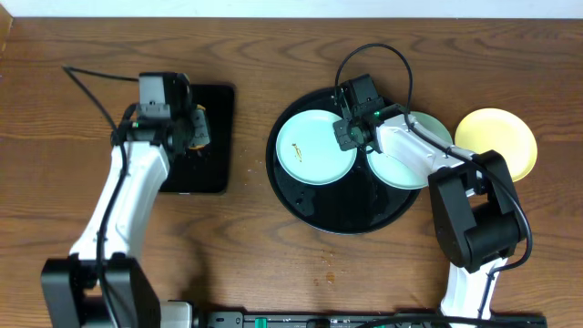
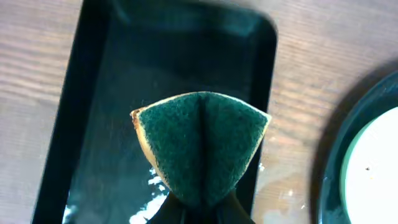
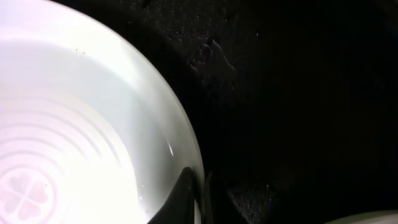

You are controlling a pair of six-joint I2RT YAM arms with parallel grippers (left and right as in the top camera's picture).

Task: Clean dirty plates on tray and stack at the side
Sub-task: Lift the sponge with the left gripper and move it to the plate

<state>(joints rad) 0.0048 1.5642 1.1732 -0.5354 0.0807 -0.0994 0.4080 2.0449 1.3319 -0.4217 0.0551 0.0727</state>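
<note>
Roughly a third done: pale yellow plate [image 1: 496, 141] sits aside. Two pale blue plates [image 1: 393, 171] are on the glossy round black tray [image 1: 301, 196], with right gripper [image 1: 351, 135] pinching the smeared plate [image 1: 314, 150] by its rim and left gripper [image 1: 196, 128] clamping the green sponge [image 2: 202, 146].

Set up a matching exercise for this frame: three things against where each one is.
Things: 1 sponge; 2 yellow plate; 3 smeared plate.
Places: A on the round tray, rim pinched by the right gripper; B held by the left gripper above the rectangular tray; C on the table, right of the round tray.
Pairs: 1-B; 2-C; 3-A.
</note>
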